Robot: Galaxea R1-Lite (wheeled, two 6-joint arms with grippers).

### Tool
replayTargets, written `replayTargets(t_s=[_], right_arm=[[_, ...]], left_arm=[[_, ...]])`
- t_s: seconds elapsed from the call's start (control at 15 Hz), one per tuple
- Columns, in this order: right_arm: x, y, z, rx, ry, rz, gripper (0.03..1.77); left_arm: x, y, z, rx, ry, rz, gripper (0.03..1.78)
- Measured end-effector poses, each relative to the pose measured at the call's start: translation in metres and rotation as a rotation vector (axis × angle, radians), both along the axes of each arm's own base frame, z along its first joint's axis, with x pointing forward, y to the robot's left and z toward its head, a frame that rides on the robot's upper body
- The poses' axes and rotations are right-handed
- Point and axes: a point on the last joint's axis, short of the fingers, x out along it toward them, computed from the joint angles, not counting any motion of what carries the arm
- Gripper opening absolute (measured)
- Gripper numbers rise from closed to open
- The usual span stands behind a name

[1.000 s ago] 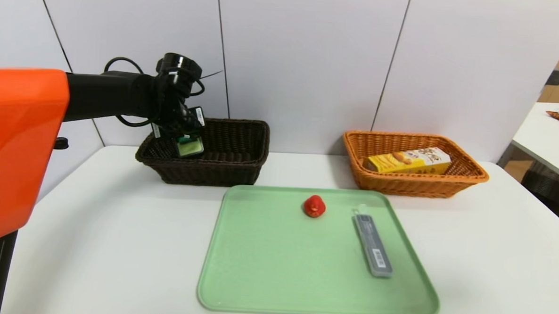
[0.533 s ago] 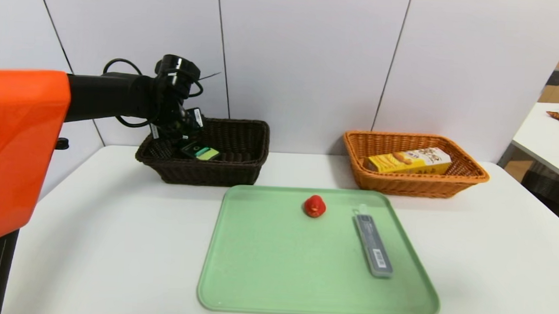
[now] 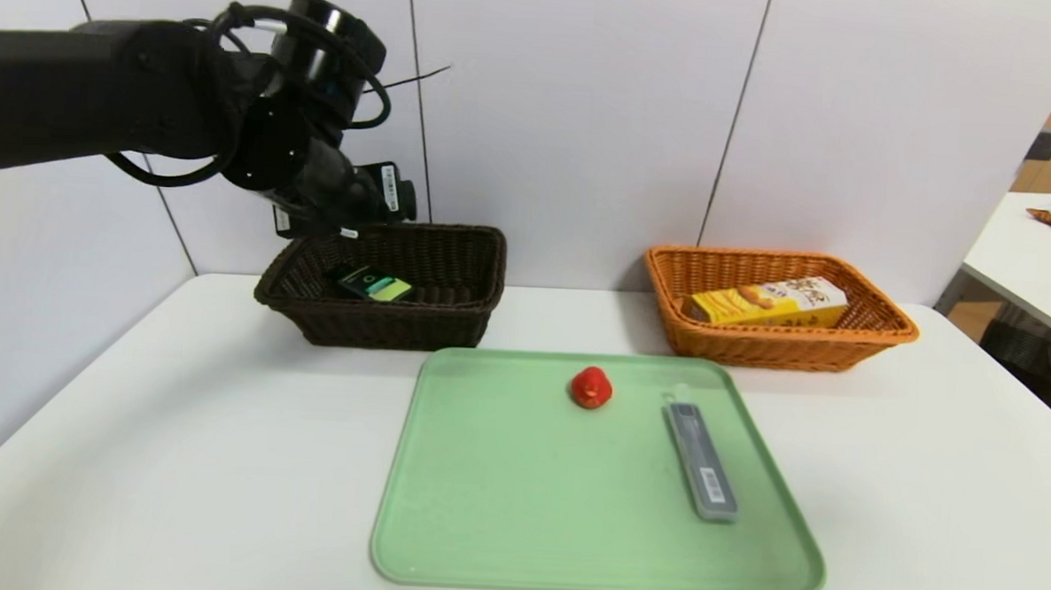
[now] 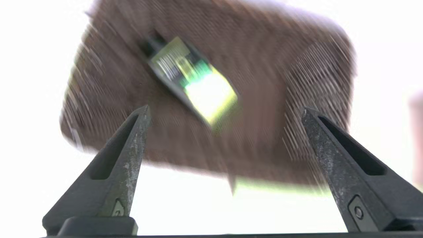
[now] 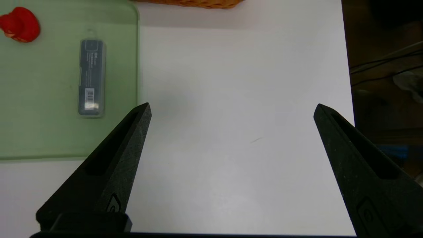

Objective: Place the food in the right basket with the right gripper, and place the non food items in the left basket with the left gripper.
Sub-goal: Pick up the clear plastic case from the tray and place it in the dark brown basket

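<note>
White table: your left gripper (image 4: pixel 224 114) gapes empty above the dark basket (image 3: pixel 453 318), so pinch the slim, rigid (likely slippery) pencil-lead case (image 3: pixel 701 460) across its narrow sides.

A dark brown woven basket (image 3: pixel 402 285) holds a black-and-lime-green packet (image 3: pixel 375 286); an orange wicker basket (image 3: pixel 777 328) holds a yellow biscuit box (image 3: pixel 766 303). A red strawberry (image 3: pixel 591 387) and grey barcoded case (image 3: pixel 701 460) lie on a pale green tray (image 3: pixel 498 507) over a white worktop (image 3: pixel 172 457).
</note>
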Motion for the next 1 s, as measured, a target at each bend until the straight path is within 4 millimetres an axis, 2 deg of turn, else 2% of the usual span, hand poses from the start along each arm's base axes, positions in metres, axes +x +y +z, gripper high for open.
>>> replayTargets(t_s=[0.13,0.33,0.47,0.6,0.73,1.0], right_arm=[[0.015,0.006,0.002,0.034,0.007,-0.015,1.7],[0.043,0.028,0.004,0.114,0.046,-0.027,1.7],[0.061,0.048,0.002,0.163,0.109,-0.039,1.7],[0.082,0.07,-0.007,0.167,0.196,-0.05,1.7],[0.101,0.091,-0.024,0.135,0.281,-0.042,1.7],[0.126,0.125,-0.066,0.11,0.458,-0.094,1.7]], left_arm=[[-0.038,-0.019,0.003,0.016,0.028,-0.101,1.64],[-0.079,-0.027,-0.017,0.091,0.092,-0.225,1.66],[-0.098,-0.02,-0.026,0.154,0.063,-0.329,1.67],[-0.108,-0.004,-0.022,0.228,-0.044,-0.431,1.67],[-0.115,0.012,-0.017,0.277,-0.105,-0.459,1.68],[-0.133,0.029,-0.024,0.283,-0.087,-0.446,1.69]])
